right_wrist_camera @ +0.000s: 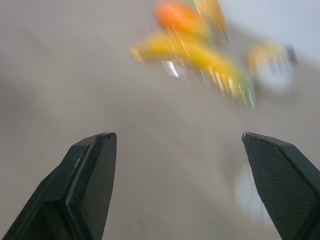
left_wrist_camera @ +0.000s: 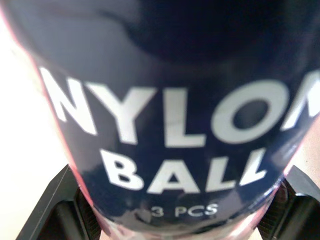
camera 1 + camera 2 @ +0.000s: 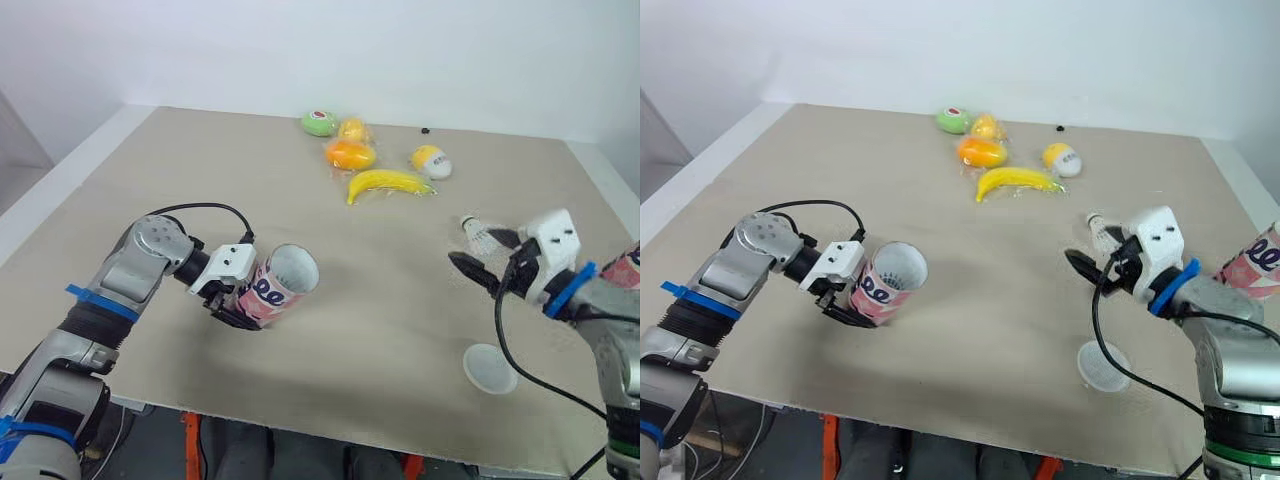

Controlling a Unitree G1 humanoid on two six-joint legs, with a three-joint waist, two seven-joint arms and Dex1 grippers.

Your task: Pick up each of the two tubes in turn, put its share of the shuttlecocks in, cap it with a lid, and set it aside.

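A: Pink, that thing in the left gripper [image 3: 238, 302]?

B: Pink outside, white inside. A tube [image 3: 272, 290], clamped between both black fingers [image 2: 50, 212], with the label hard up against the wrist camera: "NYLON BALL, 3 PCS".

A: Upright?

B: Tilted. Base low by the fingers, open mouth raised and turned toward the other hand.

A: And the arm itself?

B: Elbow bent, forearm slanting inward over the beige table [image 3: 180, 200], wrist tilted down, a black cable [image 3: 200, 208] arching above it.

A: Right side?

B: Right gripper [image 1: 176, 136] holding nothing, its two fingers [image 1: 90, 185] spread wide apart. Forearm coming in from the outer edge, elbow bent, fingers aimed inward toward the left hand, low over the table.

A: Anything close to it?

B: On the near side of that wrist, flat on the table: a round whitish lid [image 3: 490, 368]. Just past the fingertips: a white shuttlecock [image 3: 480, 234] lying on its side. Touching the fingers or not, hard to tell. Out beyond the wrist's outer side: a second pink tube [image 3: 1252, 262], partly hidden by the arm.

A: Farther off?

B: Well beyond both hands, a cluster: banana [image 3: 388, 183] first, then an orange fruit [image 3: 350, 155] and a yellow-and-white ball [image 3: 432, 161], then a yellow fruit [image 3: 352, 130], and farthest of all a green fruit [image 3: 319, 122].
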